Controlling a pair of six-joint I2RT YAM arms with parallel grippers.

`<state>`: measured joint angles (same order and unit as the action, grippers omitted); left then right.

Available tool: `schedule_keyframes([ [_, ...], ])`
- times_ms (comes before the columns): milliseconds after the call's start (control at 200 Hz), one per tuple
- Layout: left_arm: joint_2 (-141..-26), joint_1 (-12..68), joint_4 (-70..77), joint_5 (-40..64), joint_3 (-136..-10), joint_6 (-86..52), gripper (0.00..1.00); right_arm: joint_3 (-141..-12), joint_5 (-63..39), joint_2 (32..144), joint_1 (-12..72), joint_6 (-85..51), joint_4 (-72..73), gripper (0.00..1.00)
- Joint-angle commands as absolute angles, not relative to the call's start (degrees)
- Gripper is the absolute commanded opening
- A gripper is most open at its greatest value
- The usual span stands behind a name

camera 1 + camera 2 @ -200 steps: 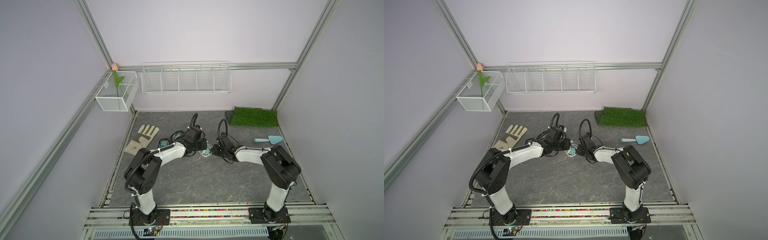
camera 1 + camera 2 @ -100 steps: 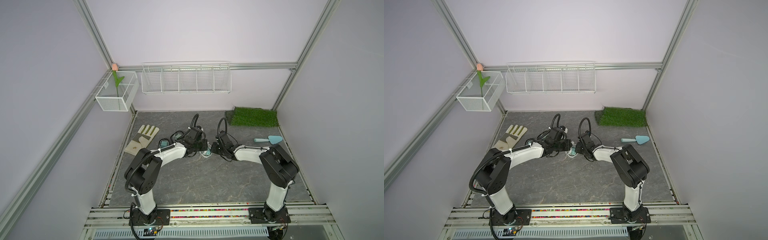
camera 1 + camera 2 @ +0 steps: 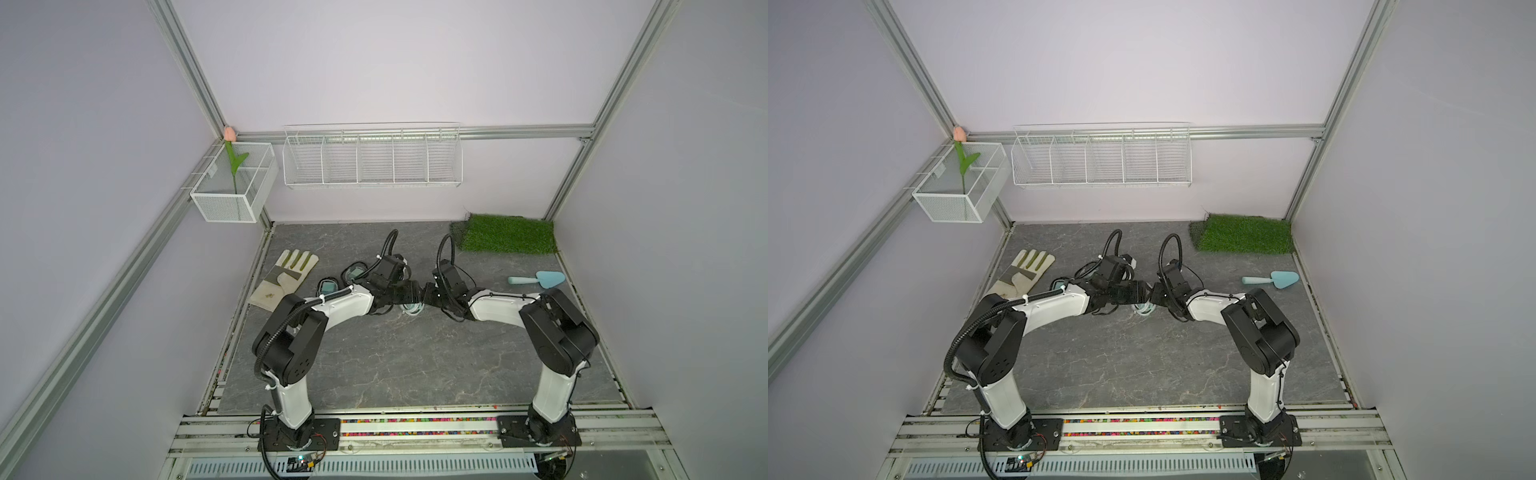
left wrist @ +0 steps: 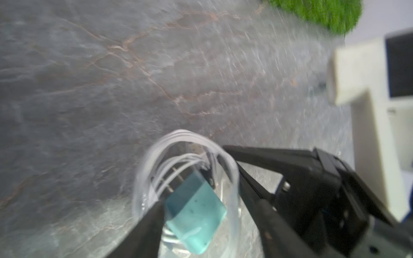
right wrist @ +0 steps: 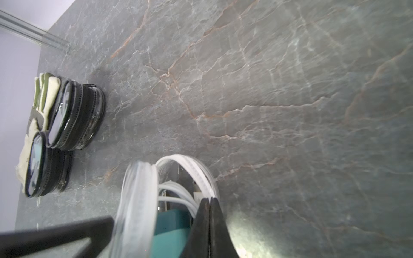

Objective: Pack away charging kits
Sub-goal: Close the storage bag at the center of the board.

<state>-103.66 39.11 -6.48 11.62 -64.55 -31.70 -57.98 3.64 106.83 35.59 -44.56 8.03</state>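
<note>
Table: grey marble-look table point(image 3: 374, 353), with both arms meeting at the centre of both top views
Finished kits: upper black-rimmed case point(image 5: 73, 116) and lower black-rimmed case point(image 5: 44, 165) stand at the left edge of the right wrist view against the beige glove point(image 5: 44, 89); both look zipped and sit well apart from either gripper
Kit in hand: white case point(image 3: 411, 308) sits just below the point where the grippers meet; its two halves gape apart
Contents: coiled white cable point(image 4: 178, 160) and teal plug adapter point(image 4: 194, 214) sit inside the case
Right gripper point(image 5: 210, 201): jaws pressed together on the white case's zip rim, at the lower centre of its wrist view
Left gripper point(image 4: 192, 175): jaws wide, clamping nothing; the adapter lies between its fingers
Key relation: the case lies between the facing grippers, the right pinning one half while the left is nearer the free half
Long axis: the rims run up the frame, away from the right jaws
Likely next: bringing the halves together
</note>
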Motion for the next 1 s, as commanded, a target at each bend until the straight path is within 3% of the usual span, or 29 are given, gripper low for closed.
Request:
schedule_keyframes([
  [0, -99.2, 39.8, -4.5, 14.5, -64.0, -31.9, 0.81, -57.4, 3.6, 105.3, 35.5, -44.1, 9.7, 0.11],
  [50, -97.6, 39.3, -5.0, 14.1, -63.5, -31.8, 0.86, -56.9, 3.4, 104.7, 35.1, -44.1, 10.2, 0.17],
  [170, -93.2, 37.0, -5.1, 12.6, -60.6, -32.3, 0.86, -55.8, 3.4, 101.8, 34.3, -43.4, 10.0, 0.37],
  [355, -89.4, 34.3, -5.2, 8.7, -55.4, -32.2, 0.79, -51.8, 2.8, 96.6, 32.4, -43.6, 10.4, 0.60],
  [540, -95.0, 34.2, -1.9, 9.7, -54.8, -32.5, 0.70, -46.6, -3.2, 93.8, 31.7, -45.8, 18.7, 0.84],
  [775, -103.1, 34.2, -0.2, 14.0, -59.5, -32.8, 0.47, -50.0, -9.0, 102.6, 33.2, -49.6, 22.7, 0.87],
  [996, -105.7, 34.9, 1.4, 16.7, -60.6, -33.3, 0.45, -50.0, -8.8, 107.1, 33.3, -53.5, 24.8, 0.79],
])
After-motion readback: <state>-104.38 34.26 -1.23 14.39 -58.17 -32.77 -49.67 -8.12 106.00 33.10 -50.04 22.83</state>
